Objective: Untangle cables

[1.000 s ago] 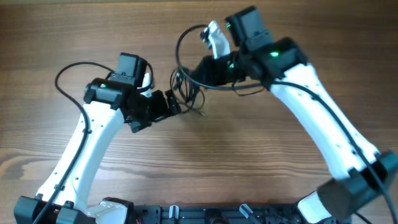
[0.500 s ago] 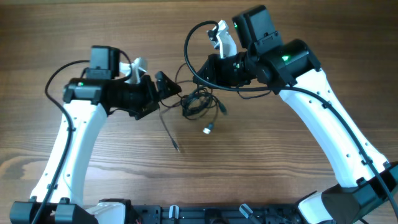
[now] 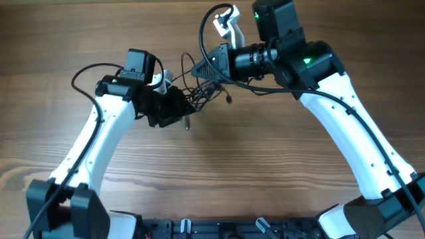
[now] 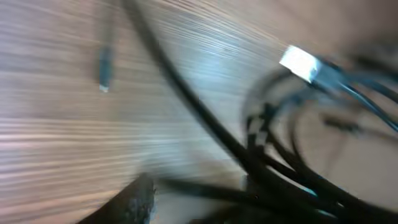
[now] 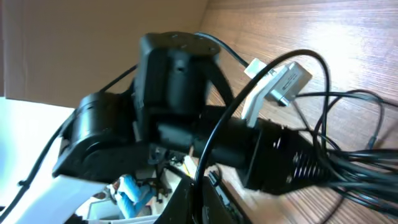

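Observation:
The cables (image 3: 203,94) form a small black tangle at the middle back of the table, with a plug end (image 3: 186,123) trailing toward the front. My left gripper (image 3: 178,108) sits at the tangle's left edge. The left wrist view is blurred. It shows black cable strands (image 4: 261,162) crossing beside one finger (image 4: 138,198), a silver connector (image 4: 300,62) and a small plug (image 4: 104,70). Whether the jaws grip a strand is unclear. My right gripper (image 3: 202,68) hovers above the tangle's right side, shut on a black cable (image 5: 214,134) that runs between its fingers (image 5: 198,200).
The left arm's wrist (image 5: 174,106) fills much of the right wrist view, close to the right gripper. A thicker arm cable loops (image 3: 207,26) up behind the right gripper. Wooden table (image 3: 265,166) extends to the front and both sides.
My left gripper has swung right, back into the tangle, and its jaws have narrowed. The right gripper has lifted slightly up and left. The trailing plug ends were pulled in toward the tangle.

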Robot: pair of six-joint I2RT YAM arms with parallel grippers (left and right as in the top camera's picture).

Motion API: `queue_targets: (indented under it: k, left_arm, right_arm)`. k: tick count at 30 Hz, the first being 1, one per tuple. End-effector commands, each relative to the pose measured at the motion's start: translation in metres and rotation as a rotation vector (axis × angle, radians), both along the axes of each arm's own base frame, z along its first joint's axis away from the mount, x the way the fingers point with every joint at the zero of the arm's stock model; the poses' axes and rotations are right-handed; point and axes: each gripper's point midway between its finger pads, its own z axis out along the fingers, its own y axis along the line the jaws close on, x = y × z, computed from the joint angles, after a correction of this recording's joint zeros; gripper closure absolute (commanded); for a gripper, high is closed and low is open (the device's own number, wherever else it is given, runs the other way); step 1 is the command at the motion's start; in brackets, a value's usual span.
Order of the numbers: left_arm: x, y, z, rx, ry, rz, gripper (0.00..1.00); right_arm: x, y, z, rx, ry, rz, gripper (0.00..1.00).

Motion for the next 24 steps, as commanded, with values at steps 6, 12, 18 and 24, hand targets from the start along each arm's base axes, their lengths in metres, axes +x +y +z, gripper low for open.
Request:
queue_targets:
  k: [6, 12, 18, 24]
  left_arm:
    - [0.012, 0.056, -0.036, 0.248, 0.067, 0.156, 0.80]
    - [0.010, 0.004, -0.010, -0.074, 0.045, 0.022, 0.16]
    - [0.001, -0.026, 0.003, -0.188, 0.030, -0.083, 0.00]
    - [0.003, -0.021, -0.006, -0.103, 0.029, -0.056, 0.00]
  right_arm:
    - [0.044, -0.153, -0.086, -0.504, 0.224, -0.530, 0.96]
    - [0.030, -0.102, -0.069, -0.348, 0.217, -0.357, 0.96]
    - [0.023, -0.027, 0.061, 0.270, 0.090, 0.009, 0.96]
    - [0.016, -0.055, 0.202, 0.591, -0.161, 0.055, 0.95]
